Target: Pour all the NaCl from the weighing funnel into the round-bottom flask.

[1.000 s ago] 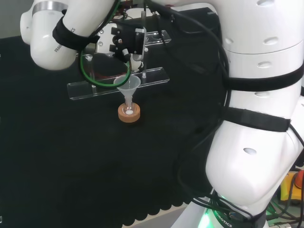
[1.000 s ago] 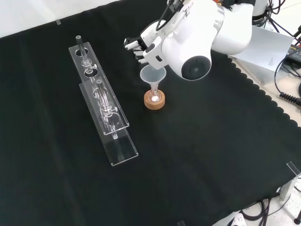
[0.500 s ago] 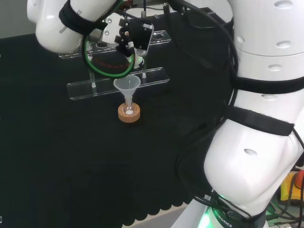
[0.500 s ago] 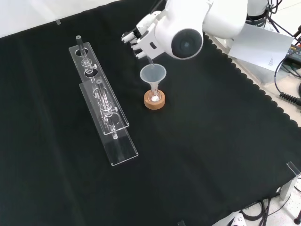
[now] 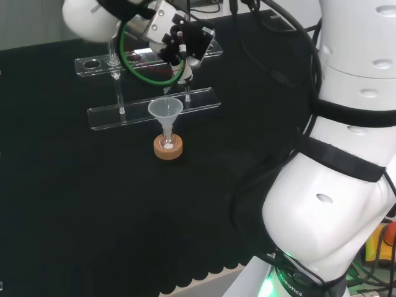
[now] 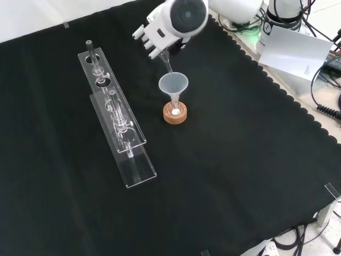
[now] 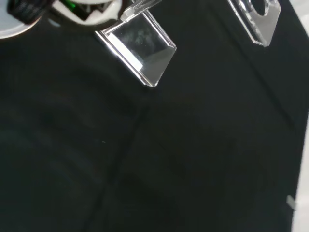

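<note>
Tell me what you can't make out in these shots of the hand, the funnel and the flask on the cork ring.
- Weighing funnel: a thin clear stem below the hand in the front view; whether salt remains inside is too small to tell.
- Round-bottom flask: clear glass sunk in its cork ring under the plastic funnel; its outline is hard to see.
- Hand's grip: in the head view the black camera mount and cable hide most of the hand.
</note>
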`<action>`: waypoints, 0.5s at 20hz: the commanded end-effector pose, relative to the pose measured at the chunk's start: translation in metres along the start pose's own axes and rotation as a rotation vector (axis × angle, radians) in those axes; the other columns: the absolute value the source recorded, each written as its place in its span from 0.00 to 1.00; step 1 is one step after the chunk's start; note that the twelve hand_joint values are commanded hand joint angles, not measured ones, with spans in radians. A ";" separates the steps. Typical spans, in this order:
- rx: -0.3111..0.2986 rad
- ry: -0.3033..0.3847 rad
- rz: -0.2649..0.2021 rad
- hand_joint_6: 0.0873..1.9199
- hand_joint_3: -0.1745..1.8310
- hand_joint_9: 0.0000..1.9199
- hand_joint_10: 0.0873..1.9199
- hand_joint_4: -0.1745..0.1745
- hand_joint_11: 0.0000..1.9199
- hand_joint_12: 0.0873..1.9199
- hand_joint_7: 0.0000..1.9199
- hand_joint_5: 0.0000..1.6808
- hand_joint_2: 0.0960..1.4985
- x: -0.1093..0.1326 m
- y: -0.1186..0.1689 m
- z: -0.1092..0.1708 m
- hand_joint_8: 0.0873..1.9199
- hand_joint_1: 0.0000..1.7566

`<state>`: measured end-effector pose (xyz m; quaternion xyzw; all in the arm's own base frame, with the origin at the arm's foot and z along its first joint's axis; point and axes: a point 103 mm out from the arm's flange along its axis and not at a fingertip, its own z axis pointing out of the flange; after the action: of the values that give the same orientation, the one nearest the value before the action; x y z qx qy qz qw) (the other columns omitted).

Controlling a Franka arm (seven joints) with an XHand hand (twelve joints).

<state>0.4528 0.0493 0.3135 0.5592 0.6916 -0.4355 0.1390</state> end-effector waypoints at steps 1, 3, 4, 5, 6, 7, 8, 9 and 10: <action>-0.009 0.144 0.010 0.53 0.46 0.54 0.23 1.00 0.34 0.59 0.48 0.64 0.44 -0.020 0.002 0.021 0.37 0.61; -0.010 0.163 0.010 0.53 0.46 0.54 0.23 1.00 0.34 0.59 0.48 0.64 0.44 -0.024 0.004 0.026 0.37 0.61; -0.012 0.170 0.010 0.53 0.46 0.54 0.23 1.00 0.34 0.59 0.48 0.64 0.44 -0.026 0.005 0.029 0.37 0.61; -0.014 0.177 0.012 0.53 0.46 0.54 0.23 1.00 0.34 0.59 0.48 0.64 0.44 -0.028 0.006 0.031 0.37 0.61; -0.016 0.185 0.013 0.53 0.46 0.54 0.23 1.00 0.34 0.59 0.48 0.64 0.44 -0.030 0.007 0.034 0.37 0.61; -0.018 0.193 0.013 0.53 0.46 0.54 0.23 1.00 0.34 0.59 0.48 0.64 0.44 -0.032 0.008 0.036 0.37 0.61; -0.020 0.200 0.014 0.53 0.46 0.54 0.23 1.00 0.34 0.59 0.48 0.64 0.44 -0.034 0.009 0.039 0.37 0.61; -0.021 0.210 0.014 0.53 0.46 0.54 0.23 1.00 0.34 0.59 0.48 0.64 0.44 -0.035 0.010 0.042 0.37 0.61; -0.023 0.219 0.014 0.53 0.46 0.54 0.23 0.99 0.34 0.59 0.48 0.64 0.44 -0.036 0.010 0.044 0.37 0.61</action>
<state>0.4607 0.0044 0.3107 0.6000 0.7016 -0.3752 0.0834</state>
